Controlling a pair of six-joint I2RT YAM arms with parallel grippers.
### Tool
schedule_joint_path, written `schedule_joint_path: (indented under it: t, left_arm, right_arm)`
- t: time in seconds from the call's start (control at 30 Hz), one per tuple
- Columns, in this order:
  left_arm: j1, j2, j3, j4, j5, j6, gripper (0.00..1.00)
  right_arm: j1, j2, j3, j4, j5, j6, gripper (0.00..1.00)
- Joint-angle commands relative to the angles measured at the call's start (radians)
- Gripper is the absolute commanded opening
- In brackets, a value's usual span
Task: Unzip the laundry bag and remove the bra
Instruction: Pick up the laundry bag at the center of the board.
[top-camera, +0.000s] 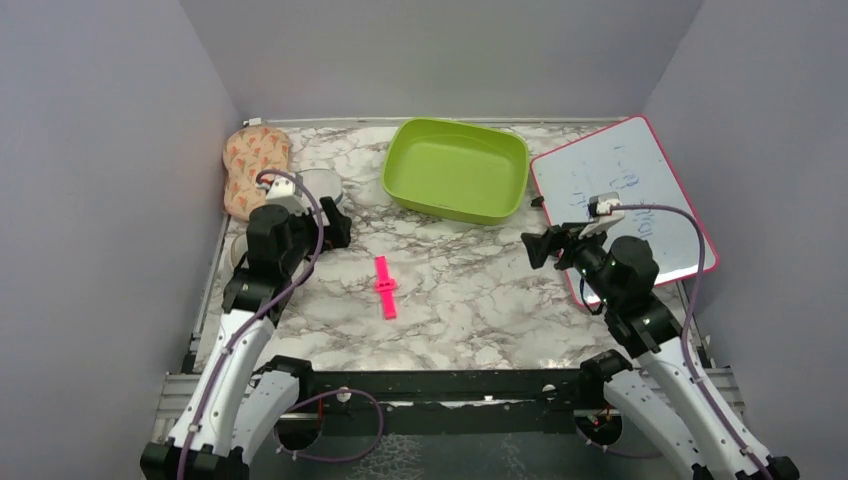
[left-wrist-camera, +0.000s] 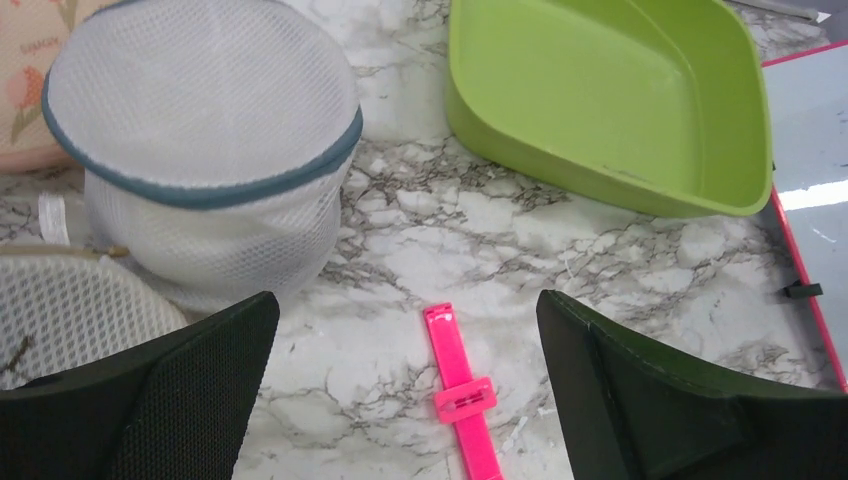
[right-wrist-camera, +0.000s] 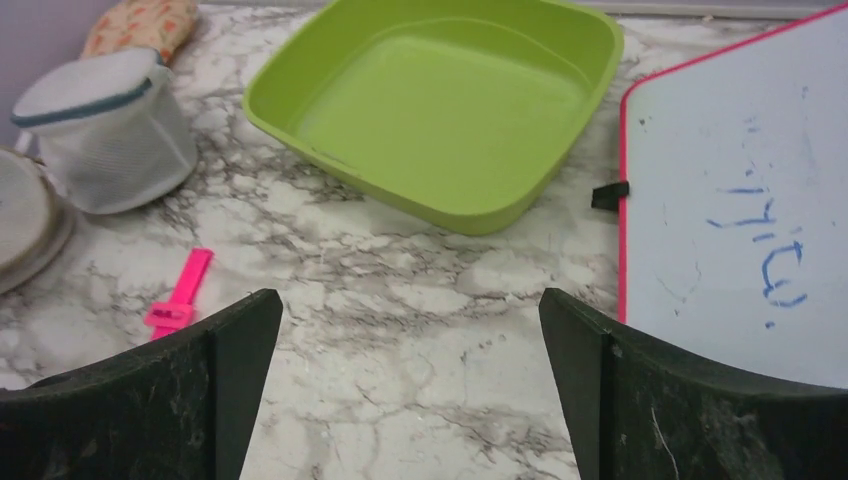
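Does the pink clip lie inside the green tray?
No, the pink clip lies on the marble table, apart from the green tray.

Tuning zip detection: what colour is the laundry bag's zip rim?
Dark blue-grey, on the white mesh laundry bag; shows best in left wrist view.

Robotics lab test booth — plain lilac-grey wall panels (top-camera: 100, 150) box in a marble-patterned tabletop (top-camera: 460, 310) on three sides. A left arm (top-camera: 232, 355) and a right arm (top-camera: 628, 268) are bolted to a black rail (top-camera: 450, 385) at the near edge — unrelated props lie about: a green tray (top-camera: 456, 168), a whiteboard (top-camera: 625, 190) and a pink clip (top-camera: 385, 287).
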Motion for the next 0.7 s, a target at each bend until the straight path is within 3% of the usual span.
schedule_joint_path:
  t: [0.0, 0.37, 0.67]
  left_arm:
    - [-0.003, 0.162, 0.195, -0.094, 0.060, 0.012, 0.99]
    - [-0.005, 0.439, 0.491, -0.237, 0.048, 0.056, 0.99]
    - [-0.006, 0.563, 0.556, -0.315, -0.178, 0.135, 0.99]
  right_arm:
    - [0.024, 0.115, 0.161, -0.046, -0.063, 0.043, 1.00]
    - [0.056, 0.300, 0.382, -0.104, -0.144, 0.092, 1.00]
    - [0.064, 0.315, 0.405, -0.142, -0.210, 0.096, 1.00]
